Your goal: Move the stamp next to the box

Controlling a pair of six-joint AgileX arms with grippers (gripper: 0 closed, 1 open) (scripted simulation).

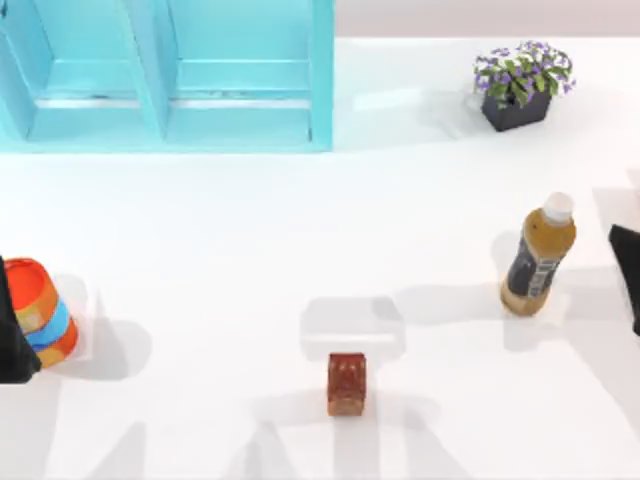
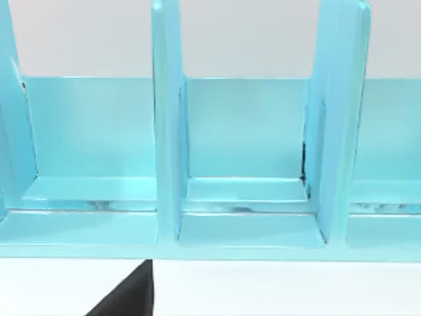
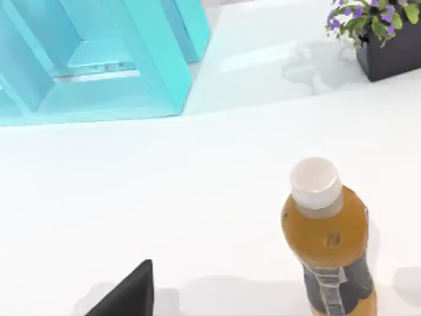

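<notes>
The stamp (image 1: pixel 346 383), a small reddish-brown cube-like block with a lighter orange-brown base, stands upright on the white bench near the middle of its front edge. The box (image 1: pixel 165 75), a turquoise open-fronted unit split by upright dividers, sits at the back-left corner, well apart from it.

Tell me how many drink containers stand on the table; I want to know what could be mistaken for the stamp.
2. The striped can stands at the table's left edge beside the left arm; the amber bottle stands at the right, near the right arm. The stamp sits between them, near the front.
</notes>
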